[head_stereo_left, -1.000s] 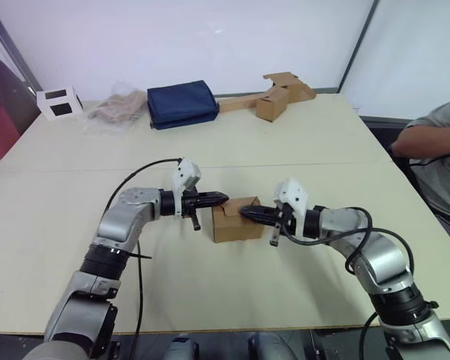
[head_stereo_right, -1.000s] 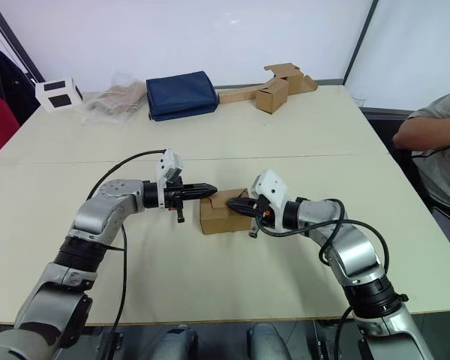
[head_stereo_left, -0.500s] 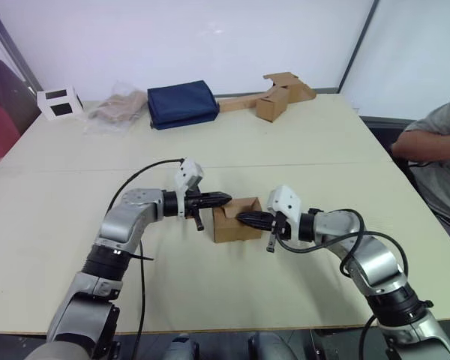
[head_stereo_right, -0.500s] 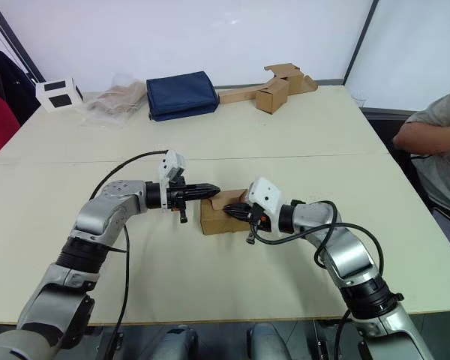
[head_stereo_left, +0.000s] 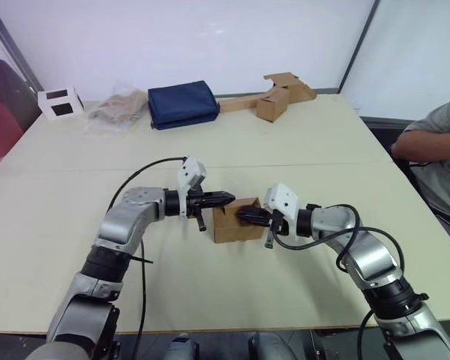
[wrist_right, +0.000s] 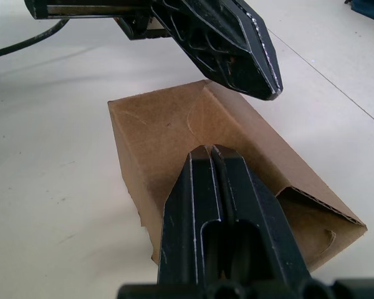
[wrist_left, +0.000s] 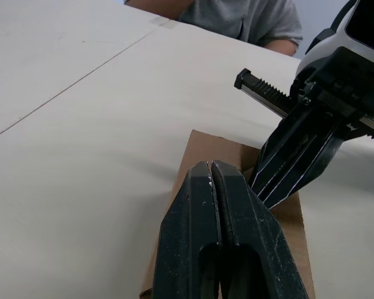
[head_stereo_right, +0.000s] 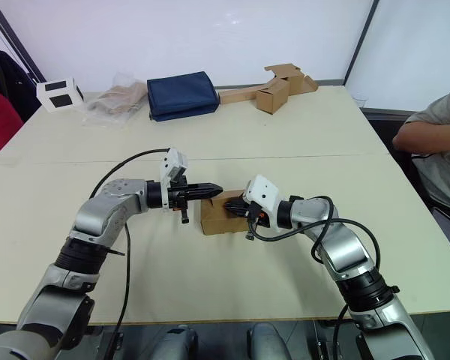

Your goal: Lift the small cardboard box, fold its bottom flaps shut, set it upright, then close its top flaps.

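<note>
On the tabletop (head_stereo_left: pixel 300 142), brown box (head_stereo_left: pixel 232 225) lies long axis left-right, top open; left tool (head_stereo_left: pixel 226 198) and right tool (head_stereo_left: pixel 242 217) both closed, empty.

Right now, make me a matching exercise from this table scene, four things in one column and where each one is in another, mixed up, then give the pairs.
Things:
1. small cardboard box
2. folded navy cloth
3. white cube with black squares
4. person's arm

Places:
A. far left corner of the table
B. past the table's right edge
C. middle of the table, between the left gripper and right gripper, both shut
D. far side of the table, beside a crumpled clear bag

Pairs: 1-C, 2-D, 3-A, 4-B
</note>
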You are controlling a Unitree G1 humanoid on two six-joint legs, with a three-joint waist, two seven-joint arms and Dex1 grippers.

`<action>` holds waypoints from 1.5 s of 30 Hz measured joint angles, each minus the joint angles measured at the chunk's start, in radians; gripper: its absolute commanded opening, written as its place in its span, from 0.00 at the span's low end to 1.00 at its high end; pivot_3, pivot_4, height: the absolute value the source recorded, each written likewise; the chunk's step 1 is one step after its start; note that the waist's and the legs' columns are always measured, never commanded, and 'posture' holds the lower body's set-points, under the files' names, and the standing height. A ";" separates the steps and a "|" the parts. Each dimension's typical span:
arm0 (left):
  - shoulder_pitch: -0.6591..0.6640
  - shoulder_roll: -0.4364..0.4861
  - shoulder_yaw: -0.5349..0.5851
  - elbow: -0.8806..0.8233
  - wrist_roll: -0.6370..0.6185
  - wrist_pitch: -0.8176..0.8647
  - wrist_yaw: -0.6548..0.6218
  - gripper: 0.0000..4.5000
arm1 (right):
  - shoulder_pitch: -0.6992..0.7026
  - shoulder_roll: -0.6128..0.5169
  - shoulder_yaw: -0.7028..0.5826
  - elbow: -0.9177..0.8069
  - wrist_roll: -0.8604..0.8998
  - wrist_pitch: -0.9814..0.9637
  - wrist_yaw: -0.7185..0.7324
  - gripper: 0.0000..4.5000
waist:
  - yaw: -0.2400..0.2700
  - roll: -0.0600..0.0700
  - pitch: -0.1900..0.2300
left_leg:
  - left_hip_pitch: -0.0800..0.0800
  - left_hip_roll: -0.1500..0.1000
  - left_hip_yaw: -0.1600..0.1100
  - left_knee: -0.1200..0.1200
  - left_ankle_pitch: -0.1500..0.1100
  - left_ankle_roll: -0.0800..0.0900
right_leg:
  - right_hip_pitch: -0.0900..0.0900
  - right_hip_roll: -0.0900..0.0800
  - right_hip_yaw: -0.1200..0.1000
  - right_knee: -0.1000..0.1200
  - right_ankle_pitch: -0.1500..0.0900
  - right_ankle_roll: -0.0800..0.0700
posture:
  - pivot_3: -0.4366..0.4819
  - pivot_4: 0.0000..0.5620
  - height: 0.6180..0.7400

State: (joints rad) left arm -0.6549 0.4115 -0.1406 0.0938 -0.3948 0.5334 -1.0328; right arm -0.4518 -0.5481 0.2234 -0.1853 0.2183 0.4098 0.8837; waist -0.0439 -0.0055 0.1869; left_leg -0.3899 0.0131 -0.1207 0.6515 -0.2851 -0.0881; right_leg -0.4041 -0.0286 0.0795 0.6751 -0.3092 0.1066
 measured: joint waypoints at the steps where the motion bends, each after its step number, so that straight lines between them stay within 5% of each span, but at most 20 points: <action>1: 0.001 0.000 -0.002 -0.002 0.000 0.000 0.000 0.01 | -0.001 0.000 0.001 0.003 -0.002 -0.003 0.001 0.00 | 0.000 0.000 0.000 | 0.000 0.000 0.000 0.000 0.000 0.000 | 0.000 0.000 0.000 0.000 0.000 0.000 | 0.48 0.27 1.00; 17: 0.014 0.021 -0.054 -0.010 0.062 -0.063 -0.021 0.01 | 0.008 -0.014 -0.004 0.002 0.004 0.023 0.034 0.00 | 0.001 0.000 0.000 | 0.000 0.000 0.000 0.000 0.000 0.000 | 0.000 0.000 0.000 0.000 0.000 0.000 | 0.48 0.27 1.00; 27: -0.013 -0.012 0.002 -0.019 -0.028 0.025 -0.012 0.01 | 0.019 -0.028 -0.047 -0.047 0.066 0.101 0.041 0.00 | -0.001 0.000 0.000 | 0.000 0.000 0.000 0.000 0.000 0.000 | 0.000 0.000 0.000 0.000 0.000 0.000 | 0.48 0.27 1.00; 45: 0.003 0.010 -0.092 0.020 0.100 -0.102 -0.045 0.01 | -0.019 -0.063 -0.155 -0.046 0.176 0.180 0.033 0.00 | 0.000 0.000 0.000 | 0.000 0.000 0.000 0.000 0.000 0.000 | 0.000 0.000 0.000 0.000 0.000 0.000 | 0.48 0.27 1.00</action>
State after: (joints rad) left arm -0.6515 0.4217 -0.2326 0.1139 -0.2943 0.4318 -1.0779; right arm -0.4713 -0.6112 0.0685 -0.2312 0.3946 0.5897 0.9168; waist -0.0441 -0.0055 0.1869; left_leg -0.3898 0.0130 -0.1208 0.6514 -0.2851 -0.0880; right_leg -0.4038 -0.0285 0.0795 0.6750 -0.3092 0.1066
